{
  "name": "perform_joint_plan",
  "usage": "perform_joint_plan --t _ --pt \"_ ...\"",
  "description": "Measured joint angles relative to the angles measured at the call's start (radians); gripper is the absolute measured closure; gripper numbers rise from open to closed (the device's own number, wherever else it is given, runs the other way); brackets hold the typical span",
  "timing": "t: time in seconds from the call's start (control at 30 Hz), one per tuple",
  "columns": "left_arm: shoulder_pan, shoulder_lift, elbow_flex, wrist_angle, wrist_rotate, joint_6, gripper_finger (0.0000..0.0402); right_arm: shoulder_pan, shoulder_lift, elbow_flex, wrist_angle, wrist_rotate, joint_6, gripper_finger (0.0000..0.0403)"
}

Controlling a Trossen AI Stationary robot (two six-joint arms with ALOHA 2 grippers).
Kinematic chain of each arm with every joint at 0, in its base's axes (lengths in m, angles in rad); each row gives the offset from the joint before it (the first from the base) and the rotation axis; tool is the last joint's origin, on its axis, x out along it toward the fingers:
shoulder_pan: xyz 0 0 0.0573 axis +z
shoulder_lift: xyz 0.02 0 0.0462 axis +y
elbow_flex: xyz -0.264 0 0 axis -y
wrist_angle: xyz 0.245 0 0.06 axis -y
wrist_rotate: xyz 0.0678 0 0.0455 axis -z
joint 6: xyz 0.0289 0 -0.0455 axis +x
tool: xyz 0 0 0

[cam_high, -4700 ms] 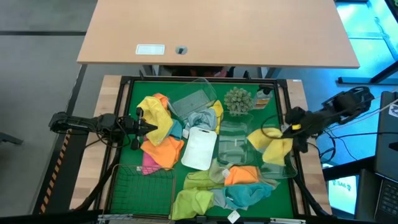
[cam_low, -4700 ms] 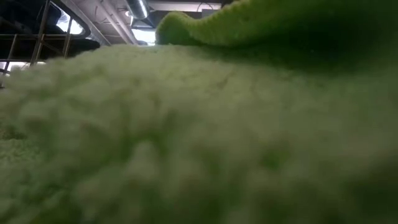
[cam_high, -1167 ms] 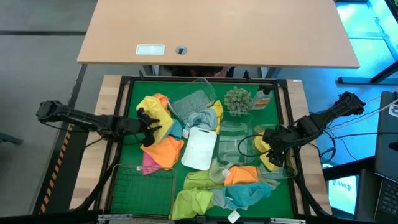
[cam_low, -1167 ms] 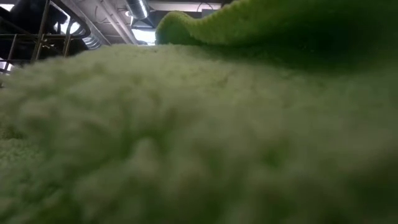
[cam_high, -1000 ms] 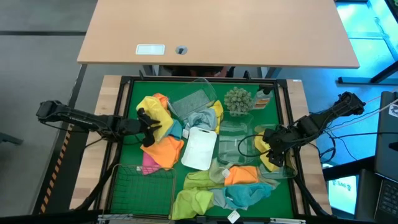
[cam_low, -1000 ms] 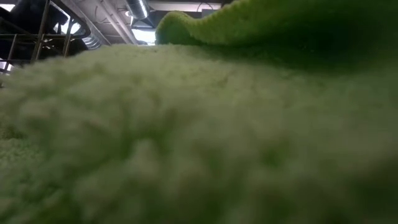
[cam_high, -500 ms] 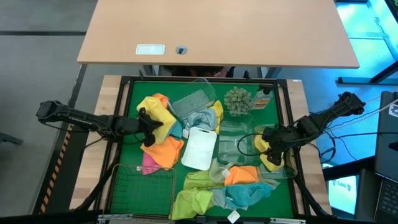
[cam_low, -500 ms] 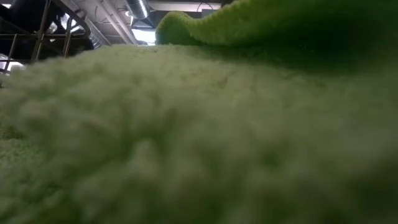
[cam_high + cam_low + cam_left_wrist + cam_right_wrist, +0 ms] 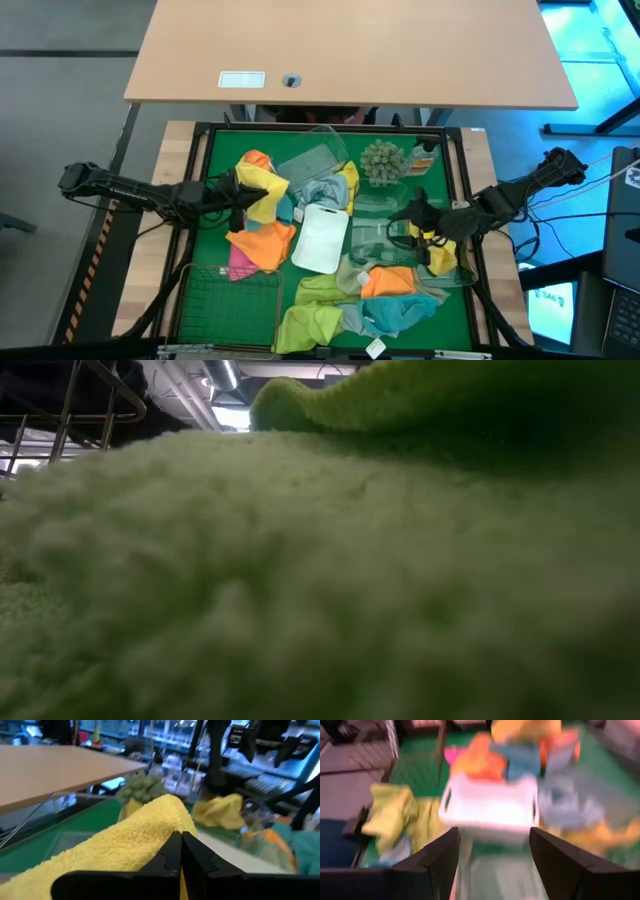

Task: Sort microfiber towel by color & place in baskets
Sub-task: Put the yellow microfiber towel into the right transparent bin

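Large letters can be read on the lit screen at the lower right.

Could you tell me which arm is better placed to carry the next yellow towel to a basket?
The left. The left gripper is shut on a yellow towel lifted off the pile. The right gripper is open and empty over the clear tub, with another yellow towel lying beside it.

Spiky grey-green plant (image 9: 381, 160) near the far edge of green mat (image 9: 214, 205); small brown bottle (image 9: 424, 160) just beside it. Beyond, wooden desk (image 9: 400, 50) bearing white label (image 9: 241, 80) and small round dark fitting (image 9: 291, 81).
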Motion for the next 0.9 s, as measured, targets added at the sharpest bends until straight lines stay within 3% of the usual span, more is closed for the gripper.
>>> perform_joint_plan --t 0.3,0.53,0.67,0.77,0.9 --pt "0.000 0.003 0.000 0.175 0.001 -0.002 0.0401 -0.025 0.023 0.000 0.301 0.066 -0.371 0.0164" --pt "0.000 0.018 0.100 0.175 0.037 0.000 0.0401 -0.145 0.108 0.000 0.477 0.067 -0.516 0.0164" --pt "0.000 0.062 0.175 0.165 0.054 0.016 0.0401 -0.227 0.158 0.000 0.562 0.065 -0.521 0.0164" --pt "0.000 0.116 0.224 0.160 0.054 0.054 0.0401 -0.283 0.197 0.000 0.622 0.023 -0.520 0.0164" --pt "0.000 0.211 0.293 0.161 0.054 0.079 0.0401 -0.341 0.250 0.000 0.709 -0.110 -0.516 0.0164"
